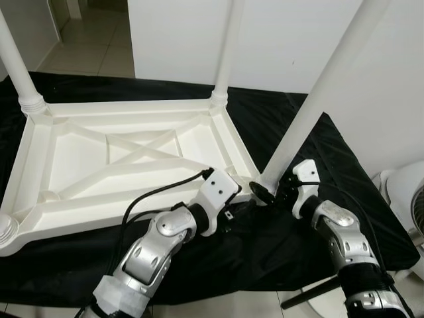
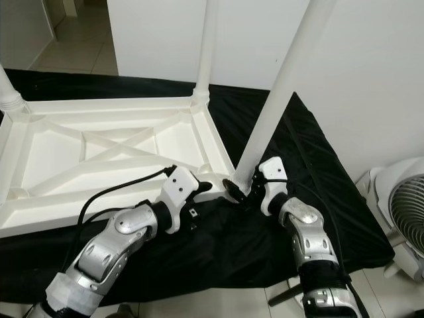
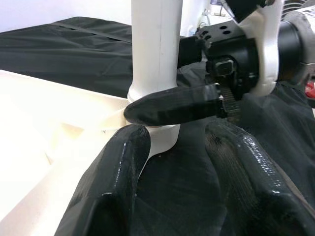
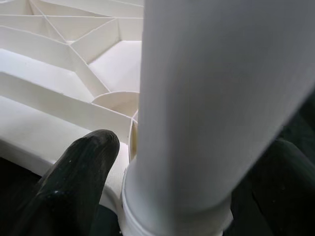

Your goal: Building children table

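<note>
White table (image 1: 119,159) lies upside down on a black cloth (image 1: 265,245) on a table, legs up; the near-right leg (image 1: 318,93) stands tilted in its corner socket. Right pincer (image 1: 268,194) is open around that leg at its base, one finger (image 3: 172,105) across the front. Left pincer (image 3: 182,147) is spread, just beside the same corner, not gripping.
</note>
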Tool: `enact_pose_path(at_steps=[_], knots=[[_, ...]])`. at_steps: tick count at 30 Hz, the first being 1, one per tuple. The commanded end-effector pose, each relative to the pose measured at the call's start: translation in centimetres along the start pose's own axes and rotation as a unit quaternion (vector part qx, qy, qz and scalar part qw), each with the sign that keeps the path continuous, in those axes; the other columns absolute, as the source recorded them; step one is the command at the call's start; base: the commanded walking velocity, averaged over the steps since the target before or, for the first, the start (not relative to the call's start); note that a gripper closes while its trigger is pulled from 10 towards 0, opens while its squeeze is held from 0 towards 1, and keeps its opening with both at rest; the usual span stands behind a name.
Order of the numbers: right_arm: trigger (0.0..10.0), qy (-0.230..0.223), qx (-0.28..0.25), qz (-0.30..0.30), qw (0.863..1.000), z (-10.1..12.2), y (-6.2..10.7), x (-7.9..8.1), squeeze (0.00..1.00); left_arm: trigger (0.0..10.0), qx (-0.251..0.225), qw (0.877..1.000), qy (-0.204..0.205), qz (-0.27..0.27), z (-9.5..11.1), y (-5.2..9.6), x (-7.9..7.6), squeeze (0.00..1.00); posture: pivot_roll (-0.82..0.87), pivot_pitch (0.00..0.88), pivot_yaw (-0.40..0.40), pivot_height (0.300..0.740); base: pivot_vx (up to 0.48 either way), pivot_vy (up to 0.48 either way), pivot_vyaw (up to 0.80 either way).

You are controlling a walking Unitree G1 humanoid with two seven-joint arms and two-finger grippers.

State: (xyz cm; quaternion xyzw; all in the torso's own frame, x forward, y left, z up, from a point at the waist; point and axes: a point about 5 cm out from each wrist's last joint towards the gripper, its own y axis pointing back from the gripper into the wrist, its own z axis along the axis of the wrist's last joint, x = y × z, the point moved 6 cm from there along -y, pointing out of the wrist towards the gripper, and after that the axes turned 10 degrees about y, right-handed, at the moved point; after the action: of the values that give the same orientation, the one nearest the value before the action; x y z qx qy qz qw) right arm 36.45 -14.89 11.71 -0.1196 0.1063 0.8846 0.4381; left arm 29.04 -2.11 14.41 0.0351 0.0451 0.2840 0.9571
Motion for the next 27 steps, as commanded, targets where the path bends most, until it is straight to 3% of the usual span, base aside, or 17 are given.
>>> enact_pose_path(at_steps=[1,11,12,14,15,25,27], knots=[[10.0,0.014,0.002,0.011,1.0,-0.2,-0.1,0.0,0.0,10.0,0.004,1.0,-0.001,-0.015,0.1,-0.1,-0.4,0.0,0.14,0.0,-0.097,0.74,0.0,0.0,0.0],[10.0,0.053,-0.002,0.048,0.997,-0.1,-1.4,0.3,0.0,10.0,0.005,1.0,-0.003,-0.017,0.2,-0.1,-0.4,0.0,0.14,0.0,-0.092,0.74,0.0,0.0,0.0],[4.1,0.056,-0.003,0.055,0.997,-0.2,-1.5,0.4,0.0,10.0,0.005,1.0,-0.003,-0.017,0.2,-0.1,-0.4,0.0,0.14,0.0,-0.093,0.74,0.0,0.0,0.0],[4.1,0.06,-0.002,0.059,0.996,-0.2,-1.5,0.4,0.0,10.0,0.005,1.0,-0.004,-0.017,0.2,-0.1,-0.4,0.0,0.14,0.0,-0.093,0.74,0.0,0.0,0.0],[0.1,0.06,-0.002,0.067,0.996,-0.4,-1.5,0.5,0.0,10.0,0.005,1.0,-0.004,-0.017,0.2,-0.1,-0.4,0.0,0.14,0.0,-0.093,0.74,0.0,0.0,0.0],[0.0,0.072,0.004,0.082,0.994,-1.5,-1.4,0.8,0.0,10.0,0.005,1.0,-0.003,-0.018,0.1,-0.1,-0.4,0.0,0.14,0.0,-0.092,0.74,0.0,0.0,0.0],[0.0,0.052,0.005,0.067,0.996,-1.7,-1.3,0.5,0.0,10.0,0.005,1.0,-0.003,-0.019,0.2,-0.1,-0.5,0.0,0.14,0.0,-0.094,0.74,0.0,0.0,0.0]])
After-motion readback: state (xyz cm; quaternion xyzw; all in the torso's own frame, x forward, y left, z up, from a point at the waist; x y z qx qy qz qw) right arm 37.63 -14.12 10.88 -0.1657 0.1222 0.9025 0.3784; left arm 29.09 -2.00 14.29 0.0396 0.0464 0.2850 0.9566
